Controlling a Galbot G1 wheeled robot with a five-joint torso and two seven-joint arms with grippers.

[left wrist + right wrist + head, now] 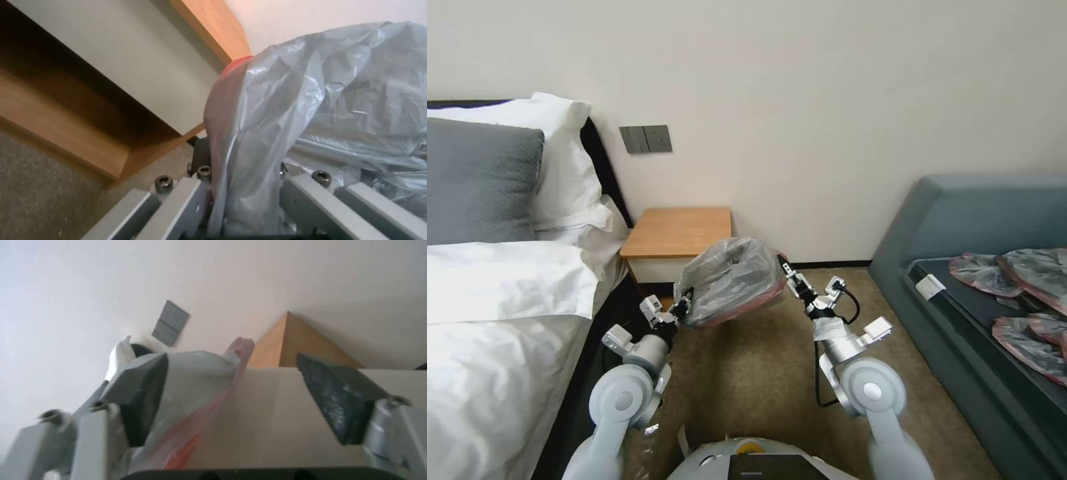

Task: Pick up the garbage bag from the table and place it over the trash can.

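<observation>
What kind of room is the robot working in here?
Most likely a bedroom, perhaps a hotel room: a bed with white pillows, a wooden bedside table against the wall, and a grey-blue sofa beside the carpeted floor.

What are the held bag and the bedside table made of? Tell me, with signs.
Garbage bag, between left gripper and right gripper: thin plastic film, apparently; translucent grey, crinkled, glossy, pinkish-red rim. Table: wood or veneer, matte orange-brown, faint grain; white drawer front, material unclear.
</observation>
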